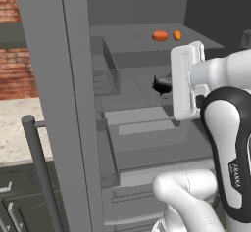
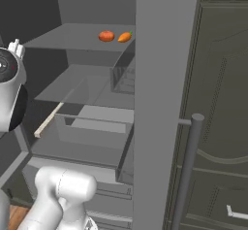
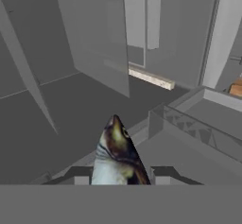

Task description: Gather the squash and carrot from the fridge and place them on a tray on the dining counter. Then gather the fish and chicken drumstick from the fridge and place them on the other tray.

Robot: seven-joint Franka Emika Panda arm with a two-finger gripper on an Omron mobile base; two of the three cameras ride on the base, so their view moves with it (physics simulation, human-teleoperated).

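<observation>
We face the open fridge (image 1: 147,128), its grey door (image 1: 54,104) swung out at our left with a dark bar handle (image 1: 39,167) near the bottom edge. On the far top shelf (image 1: 147,42) the squash (image 1: 160,35) sits just left of the carrot (image 1: 177,35), near each other but apart; from the right base view the same pair reads as squash (image 2: 106,36) and carrot (image 2: 124,37). Our arm (image 1: 220,128) reaches in at the middle shelf level. Our hand (image 3: 120,176) is closed narrowly around the fish (image 3: 116,154), its head pointing away from us, held above the grey shelf and beside a clear drawer (image 3: 194,133). In the left base view the fish (image 1: 162,85) shows dark, partly hidden behind the white wrist.
</observation>
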